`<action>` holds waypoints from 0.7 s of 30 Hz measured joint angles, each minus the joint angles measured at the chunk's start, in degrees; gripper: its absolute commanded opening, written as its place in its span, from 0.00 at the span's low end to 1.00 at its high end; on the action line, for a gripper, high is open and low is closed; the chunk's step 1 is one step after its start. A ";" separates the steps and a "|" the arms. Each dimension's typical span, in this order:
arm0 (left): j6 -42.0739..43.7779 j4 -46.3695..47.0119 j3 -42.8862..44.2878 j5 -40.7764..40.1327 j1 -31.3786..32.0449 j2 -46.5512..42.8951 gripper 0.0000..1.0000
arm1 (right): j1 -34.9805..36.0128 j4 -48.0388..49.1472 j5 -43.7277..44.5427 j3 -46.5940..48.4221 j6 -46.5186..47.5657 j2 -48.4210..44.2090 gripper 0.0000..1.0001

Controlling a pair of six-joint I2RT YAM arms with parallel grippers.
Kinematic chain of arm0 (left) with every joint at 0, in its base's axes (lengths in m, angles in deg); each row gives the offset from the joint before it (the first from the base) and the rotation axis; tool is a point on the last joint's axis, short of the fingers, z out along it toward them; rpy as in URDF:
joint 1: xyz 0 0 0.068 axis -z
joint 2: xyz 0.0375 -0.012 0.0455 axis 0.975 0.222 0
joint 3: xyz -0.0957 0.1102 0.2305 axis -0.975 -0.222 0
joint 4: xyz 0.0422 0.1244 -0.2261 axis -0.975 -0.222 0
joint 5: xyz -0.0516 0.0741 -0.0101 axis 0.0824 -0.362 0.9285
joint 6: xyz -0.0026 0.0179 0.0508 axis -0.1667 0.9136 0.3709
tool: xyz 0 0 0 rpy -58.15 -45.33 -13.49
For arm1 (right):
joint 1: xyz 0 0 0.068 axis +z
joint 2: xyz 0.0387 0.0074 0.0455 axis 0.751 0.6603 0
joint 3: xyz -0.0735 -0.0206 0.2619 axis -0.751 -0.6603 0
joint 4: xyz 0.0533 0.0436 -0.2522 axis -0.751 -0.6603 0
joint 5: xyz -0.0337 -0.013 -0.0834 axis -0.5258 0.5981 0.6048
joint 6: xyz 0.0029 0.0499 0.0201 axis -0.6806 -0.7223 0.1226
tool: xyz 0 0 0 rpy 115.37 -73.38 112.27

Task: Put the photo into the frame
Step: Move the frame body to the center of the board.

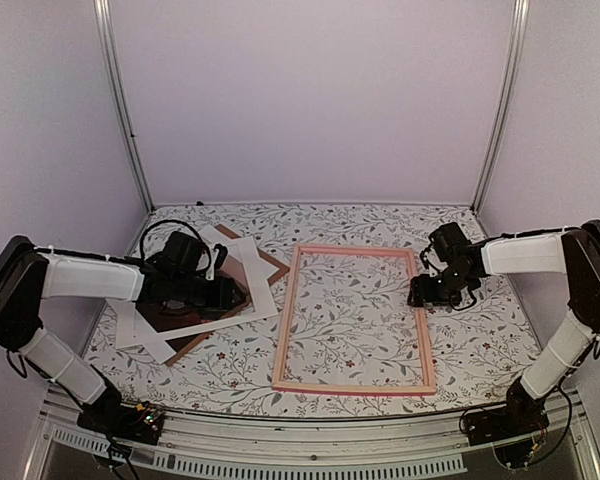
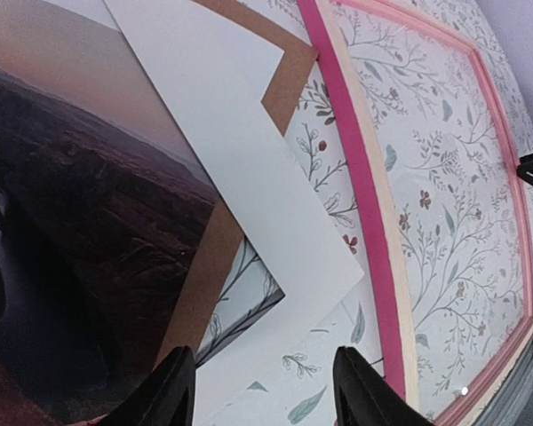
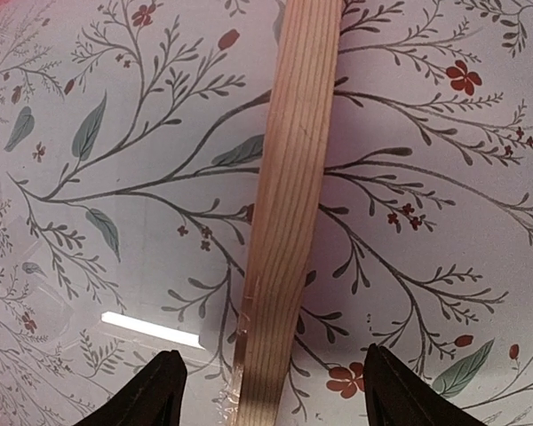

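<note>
The photo (image 2: pixel 80 240), dark brown-maroon, lies on the left of the table under a white mat board (image 2: pixel 240 169); in the top view the photo (image 1: pixel 170 318) shows beneath my left arm. The pink-railed frame (image 1: pixel 350 388) lies flat at the table's middle. Its left rail (image 2: pixel 360 195) runs beside the mat's corner. My left gripper (image 2: pixel 265 390) is open and empty, low over that corner; it also shows in the top view (image 1: pixel 235 295). My right gripper (image 3: pixel 271 390) is open, its fingers either side of the frame's right rail (image 3: pixel 289 195), not touching it; in the top view it (image 1: pixel 420 295) is at that rail.
A plain brown backing board (image 2: pixel 289 84) lies under the mat and photo, its corner (image 1: pixel 275 268) pointing toward the frame. White sheets stick out of the pile at the left (image 1: pixel 130 325). A flowered cloth (image 1: pixel 350 310) covers the table. Enclosure walls stand close on three sides.
</note>
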 measured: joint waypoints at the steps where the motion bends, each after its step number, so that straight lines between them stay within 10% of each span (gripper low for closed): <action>1: 0.13 -0.39 -0.07 -0.50 0.13 0.00 0.55 | -0.17 0.17 -0.11 0.00 0.02 0.39 0.67; 21: 7.76 -5.90 4.85 -3.67 2.82 5.64 0.67 | -9.20 4.85 -3.45 2.34 -1.11 5.40 0.37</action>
